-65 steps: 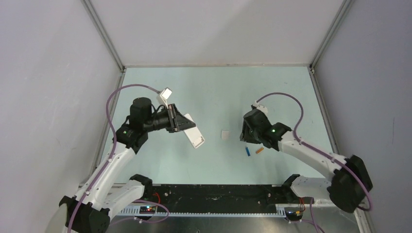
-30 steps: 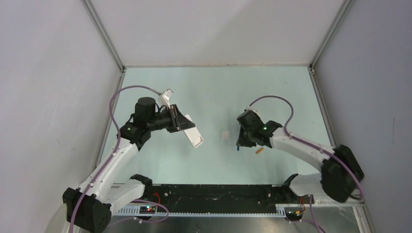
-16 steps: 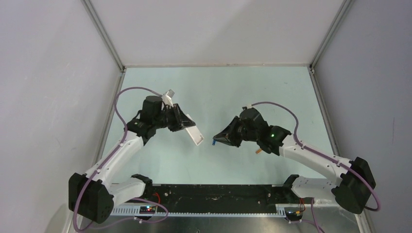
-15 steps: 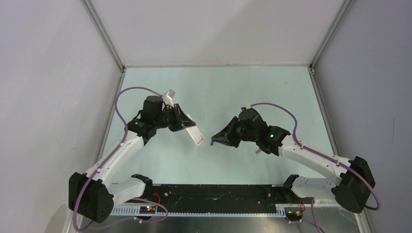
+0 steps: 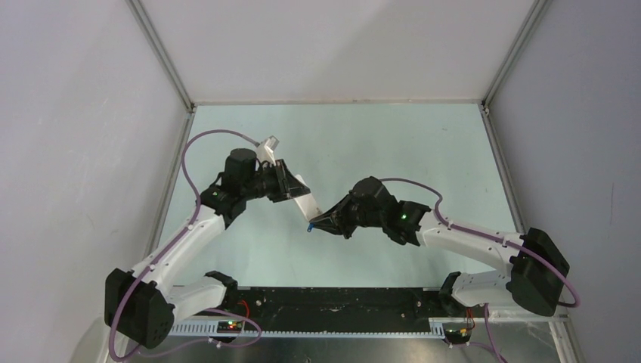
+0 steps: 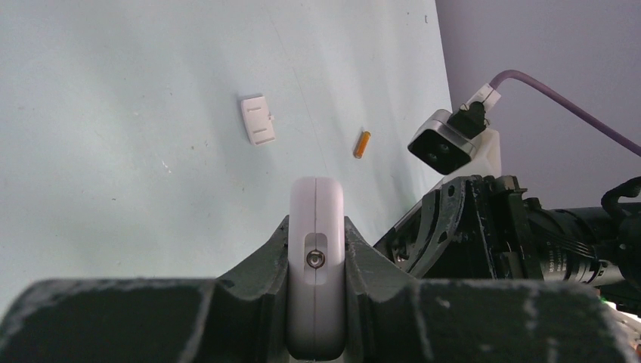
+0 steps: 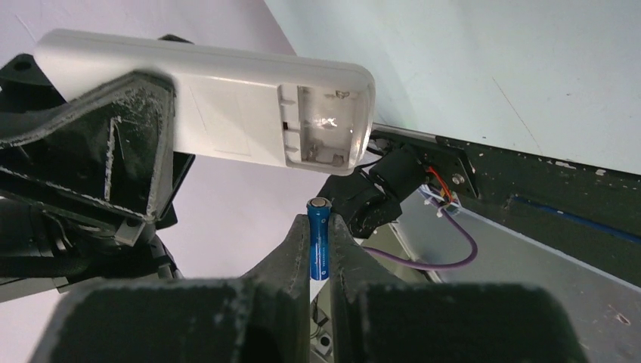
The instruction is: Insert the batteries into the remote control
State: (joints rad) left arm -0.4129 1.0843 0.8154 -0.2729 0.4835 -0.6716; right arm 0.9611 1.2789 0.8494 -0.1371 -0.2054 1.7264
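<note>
Battery (image 7: 318,240) endwise toward remote (image 7: 227,113), seemingly

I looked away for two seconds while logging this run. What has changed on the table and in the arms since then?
The right pincer took the blue battery off the table and carried it left, up to the open end of the remote. The left pincer still clamps the remote, shifted slightly right. The orange battery and the small white cover still lie on the table.

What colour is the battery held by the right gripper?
Blue battery, silver end cap; clearest in right wrist view.
</note>
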